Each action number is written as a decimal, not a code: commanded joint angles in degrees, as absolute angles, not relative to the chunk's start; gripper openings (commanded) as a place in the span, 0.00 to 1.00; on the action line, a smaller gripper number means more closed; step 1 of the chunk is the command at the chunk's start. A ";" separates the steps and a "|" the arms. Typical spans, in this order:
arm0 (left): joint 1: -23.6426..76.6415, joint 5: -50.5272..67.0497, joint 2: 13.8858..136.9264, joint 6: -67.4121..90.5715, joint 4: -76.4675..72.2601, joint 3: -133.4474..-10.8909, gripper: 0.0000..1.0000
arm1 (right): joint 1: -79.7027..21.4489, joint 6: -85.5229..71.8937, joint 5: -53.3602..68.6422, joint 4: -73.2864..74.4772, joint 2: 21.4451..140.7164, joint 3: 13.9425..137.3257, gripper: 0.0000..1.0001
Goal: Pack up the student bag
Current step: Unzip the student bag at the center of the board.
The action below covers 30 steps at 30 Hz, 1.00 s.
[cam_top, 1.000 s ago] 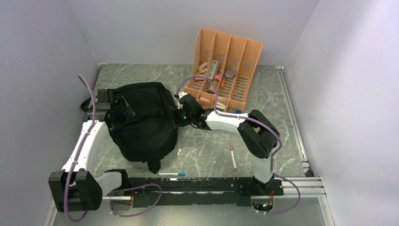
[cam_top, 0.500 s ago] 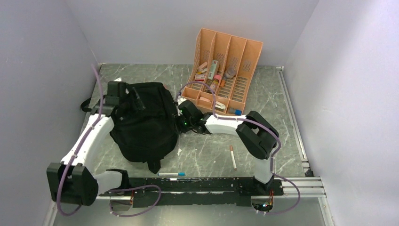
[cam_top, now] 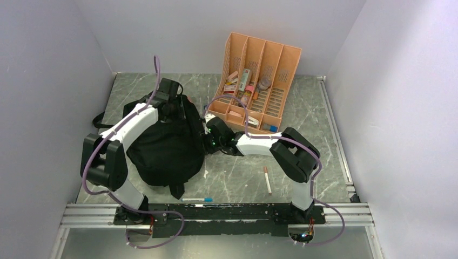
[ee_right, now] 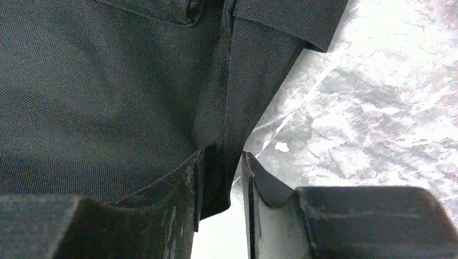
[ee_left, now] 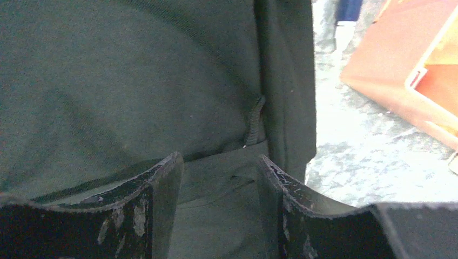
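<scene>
The bag [cam_top: 162, 148] lies left of centre on the tabletop [cam_top: 237, 175]; the left tool [ee_left: 219, 162] stands apart over its far fabric; the right tool [ee_right: 221, 159], narrowly apart, brackets an edge fold without pinching; both should probably bite deep before lifting.

1. The student bag [cam_top: 167, 145] is black woven cloth, matt, with a fine rough grain.
2. The table [cam_top: 237, 172] under the student bag looks like grey marbled stone, smooth and slightly shiny.
3. The organizer [cam_top: 270, 59] right of the student bag is matt orange plastic.
4. The left gripper [ee_left: 219, 159] fingers [ee_left: 162, 210] at the student bag are black, hard and scratched.
</scene>
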State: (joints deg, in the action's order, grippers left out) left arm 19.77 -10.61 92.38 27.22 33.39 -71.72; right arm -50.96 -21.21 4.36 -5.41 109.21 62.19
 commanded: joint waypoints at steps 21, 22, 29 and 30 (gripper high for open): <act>26.45 -18.38 104.64 21.55 36.86 -81.46 0.55 | -50.52 -19.99 3.52 -3.01 106.90 60.56 0.33; 26.45 -19.69 105.33 21.69 37.62 -81.82 0.55 | -50.41 -19.88 3.59 -3.00 106.88 60.56 0.33; 26.50 -22.70 104.90 23.32 38.68 -80.38 0.48 | -50.10 -19.88 3.95 -2.73 107.04 60.73 0.33; 26.54 -22.70 104.48 23.36 38.31 -79.81 0.47 | -50.14 -19.92 4.02 -2.74 107.10 60.73 0.33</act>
State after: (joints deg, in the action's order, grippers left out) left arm 26.44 -19.46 106.08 22.90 37.54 -80.29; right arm -50.68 -20.73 4.45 -5.30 107.92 61.67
